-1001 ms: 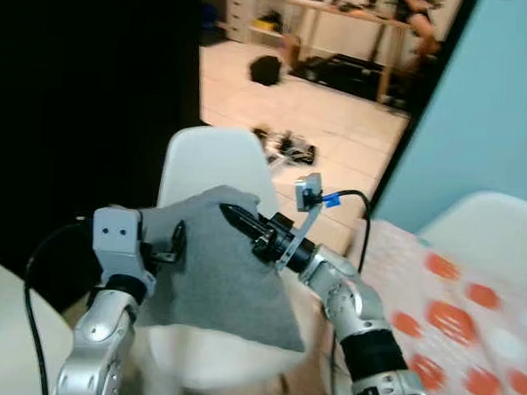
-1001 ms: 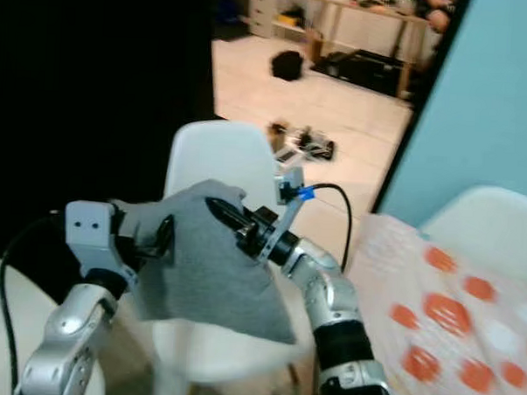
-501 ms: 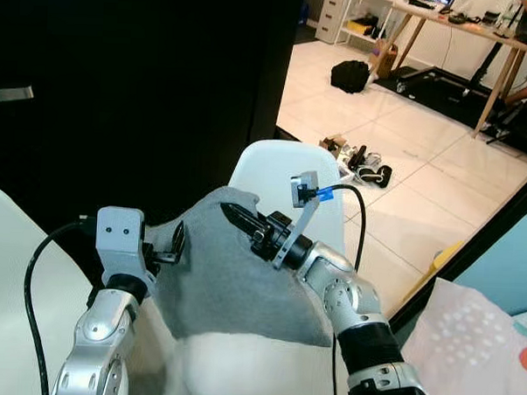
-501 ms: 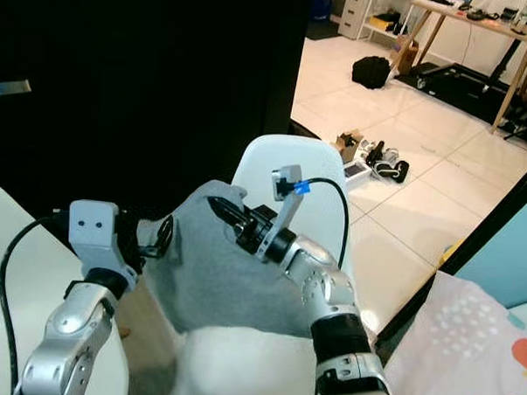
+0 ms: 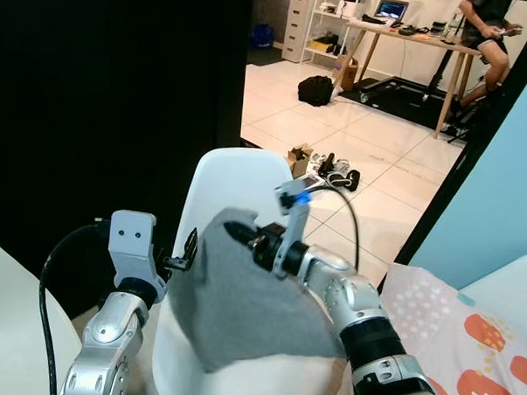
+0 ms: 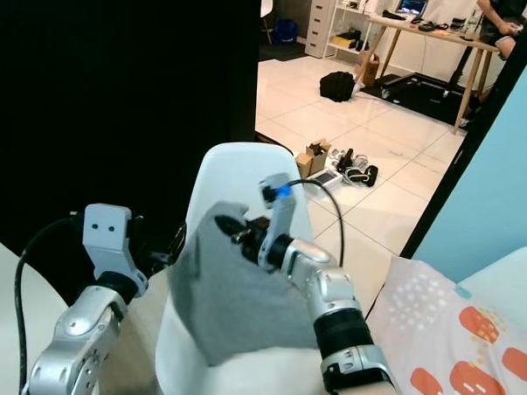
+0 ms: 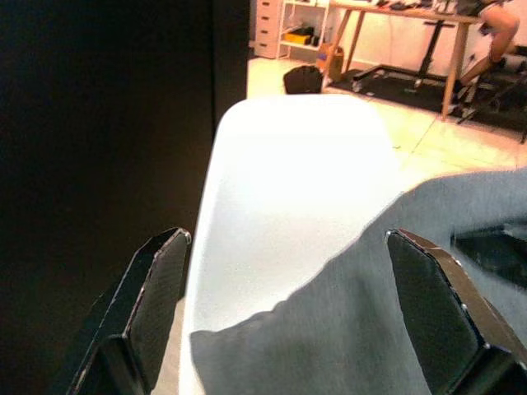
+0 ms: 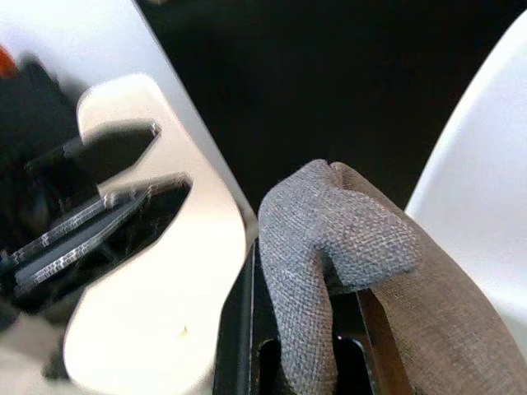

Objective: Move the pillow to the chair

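Note:
A grey pillow hangs in front of the white chair, covering the lower backrest and part of the seat. My right gripper is shut on the pillow's top corner; the right wrist view shows that corner bunched between the black fingers. Just left of the pillow's edge, my left gripper is open. In the left wrist view its fingers are spread wide, with the chair's backrest and the pillow ahead of them.
A pale rounded surface lies at the lower left. A bed with an orange-dotted sheet is on the right, below a blue wall. Beyond the chair, shoes and a black bag lie on tile. A person sits at a desk.
The camera has swung, so the whole scene has shifted. The pillow now hangs lower against the chair, still in my right gripper. My left gripper looks to have come off its edge.

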You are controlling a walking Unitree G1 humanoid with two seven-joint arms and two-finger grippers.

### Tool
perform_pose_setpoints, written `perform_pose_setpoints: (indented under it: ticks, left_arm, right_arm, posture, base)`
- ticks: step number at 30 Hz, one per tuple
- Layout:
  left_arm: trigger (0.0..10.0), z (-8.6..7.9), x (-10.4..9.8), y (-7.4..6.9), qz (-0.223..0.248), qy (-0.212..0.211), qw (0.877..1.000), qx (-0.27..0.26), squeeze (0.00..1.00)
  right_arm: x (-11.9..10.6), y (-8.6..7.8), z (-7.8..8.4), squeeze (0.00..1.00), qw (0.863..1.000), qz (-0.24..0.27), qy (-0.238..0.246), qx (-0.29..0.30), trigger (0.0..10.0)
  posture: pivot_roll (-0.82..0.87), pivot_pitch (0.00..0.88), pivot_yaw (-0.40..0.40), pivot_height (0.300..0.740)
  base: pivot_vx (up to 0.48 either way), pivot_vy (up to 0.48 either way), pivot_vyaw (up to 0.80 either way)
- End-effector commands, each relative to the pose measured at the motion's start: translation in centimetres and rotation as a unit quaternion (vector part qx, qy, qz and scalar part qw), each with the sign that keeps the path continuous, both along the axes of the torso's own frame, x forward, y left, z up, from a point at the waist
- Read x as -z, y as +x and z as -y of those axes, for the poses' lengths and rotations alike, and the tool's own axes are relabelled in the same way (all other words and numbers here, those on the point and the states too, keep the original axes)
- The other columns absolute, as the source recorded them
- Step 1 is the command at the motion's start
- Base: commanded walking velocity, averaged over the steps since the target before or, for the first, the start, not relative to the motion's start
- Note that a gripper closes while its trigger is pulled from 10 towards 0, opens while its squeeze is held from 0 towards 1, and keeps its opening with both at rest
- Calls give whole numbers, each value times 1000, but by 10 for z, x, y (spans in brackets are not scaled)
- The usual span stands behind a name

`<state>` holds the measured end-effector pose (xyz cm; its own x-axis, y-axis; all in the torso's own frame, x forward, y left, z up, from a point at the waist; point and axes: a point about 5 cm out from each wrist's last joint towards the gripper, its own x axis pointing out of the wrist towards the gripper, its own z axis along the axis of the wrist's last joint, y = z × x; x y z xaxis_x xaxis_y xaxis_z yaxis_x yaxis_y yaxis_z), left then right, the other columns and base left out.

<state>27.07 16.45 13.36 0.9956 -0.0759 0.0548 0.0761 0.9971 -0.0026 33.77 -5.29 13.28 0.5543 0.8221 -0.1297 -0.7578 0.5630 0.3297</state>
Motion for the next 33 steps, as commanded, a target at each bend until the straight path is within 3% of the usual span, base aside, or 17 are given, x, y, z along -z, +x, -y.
perform_pose_setpoints:
  ticks: [1,3,7,8,9,10,15,17,19,21,22,23,24,25,27,30,33]
  left_arm:
    - [10000,-3,-2,1,-2,20,1000,-6,0]
    - [10000,-3,-3,1,0,29,1000,-10,0]
    - [10000,-7,-13,3,12,46,998,-29,0]
    - [10000,-9,-16,3,17,48,998,-34,0]
    - [10000,-9,-16,3,17,48,998,-34,0]
    - [10000,-11,-25,5,31,44,998,-40,0]
    - [10000,-11,-29,6,35,42,998,-41,0]
    - [10000,-8,-40,8,52,37,997,-38,0]
    - [10000,-8,-40,8,52,37,997,-38,0]
    - [10000,-3,-43,10,58,35,997,-35,0]
    - [10000,-3,-43,10,58,35,997,-35,0]
    - [10000,-1,-43,11,59,35,997,-33,0]
    - [10000,-1,-43,11,59,35,997,-33,0]
    - [10000,1,-43,11,58,36,997,-31,0]
    - [10000,1,-43,11,58,36,997,-31,0]
    - [10000,3,-43,10,58,41,997,-29,0]
    - [10000,2,-44,9,57,44,997,-30,0]
  right_arm:
    - [-13,4,-7,0,1000,23,-6,-14,10000]
    - [-13,4,-9,0,1000,18,-6,-16,10000]
    - [-23,2,-17,0,998,6,47,-30,10000]
    - [-32,1,-19,0,996,-3,84,-38,10000]
    - [-32,1,-19,0,996,-3,84,-38,10000]
    - [-53,0,-21,0,986,-10,153,-61,10000]
    - [-59,-1,-21,0,983,-12,169,-70,10000]
    - [-46,9,-15,0,995,-28,85,-35,10000]
    - [-46,9,-15,0,995,-28,85,-35,10000]
    - [-19,21,-6,0,998,-49,-26,32,10000]
    - [-19,21,-6,0,998,-49,-26,32,10000]
    - [-7,24,-1,0,994,-50,-72,62,10000]
    - [-7,24,-1,0,994,-50,-72,62,10000]
    - [4,27,4,0,988,-48,-116,92,10000]
    - [4,27,4,0,988,-48,-116,92,10000]
    - [24,28,13,0,970,-33,-202,135,10000]
    - [32,29,18,0,958,-27,-239,158,10000]
  posture:
    - [17,0,-74,725]
    - [19,0,-74,720]
    - [29,0,-80,705]
    - [34,0,-82,700]
    - [34,0,-82,700]
    - [35,0,-82,690]
    - [31,0,-81,685]
    - [27,0,-78,675]
    - [27,0,-78,675]
    - [28,0,-77,665]
    - [28,0,-77,665]
    - [28,0,-76,660]
    - [28,0,-76,660]
    - [30,0,-76,655]
    - [30,0,-76,655]
    - [44,0,-79,645]
    - [51,0,-81,635]
  base:
    - [0,0,0]
    - [0,0,0]
    - [0,0,0]
    - [0,0,0]
    - [0,0,0]
    - [0,0,0]
    - [0,0,0]
    - [0,0,0]
    - [0,0,0]
    - [0,0,0]
    - [0,0,0]
    - [0,0,0]
    - [0,0,0]
    - [0,0,0]
    - [0,0,0]
    - [0,0,0]
    - [0,0,0]
